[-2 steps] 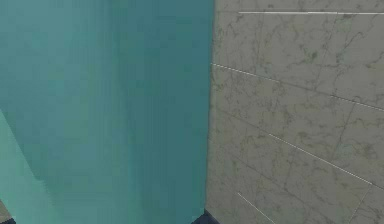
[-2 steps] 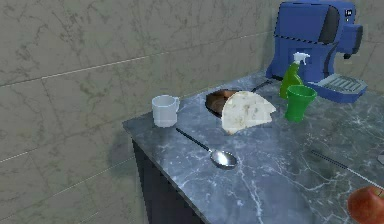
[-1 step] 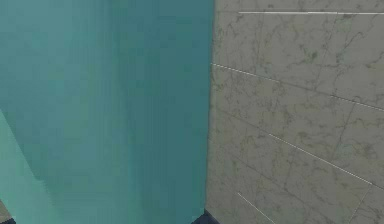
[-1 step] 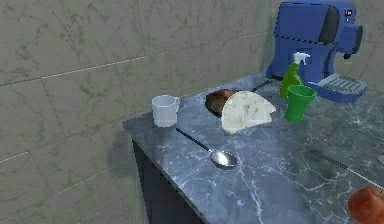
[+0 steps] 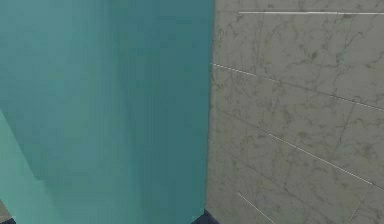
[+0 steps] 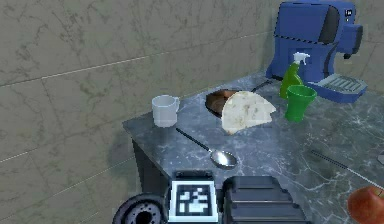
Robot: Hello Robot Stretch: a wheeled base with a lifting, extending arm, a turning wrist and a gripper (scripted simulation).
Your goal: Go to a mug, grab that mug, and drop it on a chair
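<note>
On the countertop [image 6: 262,152], a mug [image 6: 165,108] stands left, a spoon [image 6: 212,150] before it. Flatbread [image 6: 247,110], a cup [image 6: 299,103] and a spray bottle [image 6: 292,78] sit to its right, a coffee machine [image 6: 310,35] behind them.

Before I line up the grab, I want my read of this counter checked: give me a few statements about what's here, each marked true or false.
1. A white mug stands on the dark countertop, near its corner. True.
2. In the arm side view, the green cup stands left of the white mug. False: it stands to the mug's right, in front of the coffee machine.
3. A spoon lies on the countertop, lower in the arm side view than the mug. True.
4. The coffee machine is red. False: it is blue.
5. A chair stands straight ahead in the forward view. False: ahead are a teal surface and a tiled wall.
</note>
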